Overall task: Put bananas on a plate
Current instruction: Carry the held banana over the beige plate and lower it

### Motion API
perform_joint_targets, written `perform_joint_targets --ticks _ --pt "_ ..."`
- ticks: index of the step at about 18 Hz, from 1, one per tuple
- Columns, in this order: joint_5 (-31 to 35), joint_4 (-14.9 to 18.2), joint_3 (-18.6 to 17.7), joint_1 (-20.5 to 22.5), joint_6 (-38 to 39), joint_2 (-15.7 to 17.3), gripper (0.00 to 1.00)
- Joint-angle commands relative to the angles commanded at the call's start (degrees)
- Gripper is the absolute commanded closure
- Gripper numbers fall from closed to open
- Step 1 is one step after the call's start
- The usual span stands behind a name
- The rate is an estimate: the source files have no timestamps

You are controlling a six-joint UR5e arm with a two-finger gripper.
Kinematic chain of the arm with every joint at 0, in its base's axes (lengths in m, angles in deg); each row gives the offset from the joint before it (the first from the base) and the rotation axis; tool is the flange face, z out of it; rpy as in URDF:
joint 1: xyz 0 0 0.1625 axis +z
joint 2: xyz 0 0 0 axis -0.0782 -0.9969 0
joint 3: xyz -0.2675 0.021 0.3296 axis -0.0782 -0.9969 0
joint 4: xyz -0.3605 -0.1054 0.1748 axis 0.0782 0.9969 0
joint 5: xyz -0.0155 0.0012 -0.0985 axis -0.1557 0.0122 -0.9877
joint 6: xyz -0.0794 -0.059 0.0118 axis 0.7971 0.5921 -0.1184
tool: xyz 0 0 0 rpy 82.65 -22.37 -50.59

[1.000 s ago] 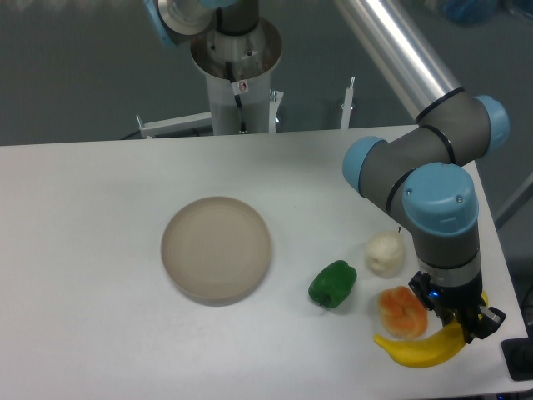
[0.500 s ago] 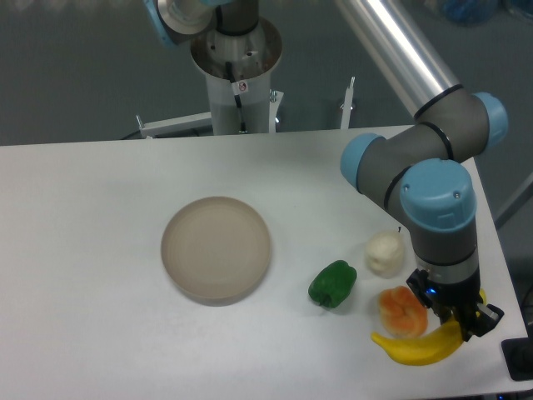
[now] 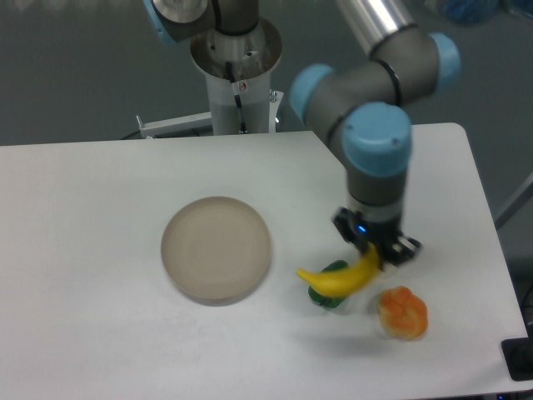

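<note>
1. Mostly hidden, the green pepper (image 3: 330,293) shows only as a dark green patch under and behind the banana (image 3: 341,277); a pale blurred shape just behind the lumpy orange fruit (image 3: 403,312) is too smeared to identify.
2. Gripping the banana by its right end, the hand (image 3: 377,252) is closed on it, holding it tilted, left tip lowest, above the pepper and apart from the plate (image 3: 216,247).
3. Bare and beige, the plate lies flat on the counter (image 3: 92,217) to the left of the banana, with a gap of white surface between them.
4. White and smooth, the counter has a rounded far-right corner; behind it is a dull grey floor and the arm's pale cylindrical base (image 3: 239,79).
5. Small and red-edged, a sticker on that base is too tiny to read.
</note>
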Motion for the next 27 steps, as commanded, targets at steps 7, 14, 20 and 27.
perform_joint_targets --ticks 7,14,20,27 --pt "0.2 0.0 -0.6 -0.1 0.1 0.3 0.7" --pt "0.1 0.6 -2.8 -2.5 2.9 1.4 0.7" --pt "0.0 0.4 -6.8 -6.1 9.7 2.4 0.7" --pt "-0.1 -0.1 -11.0 -11.6 19.9 2.2 0.7"
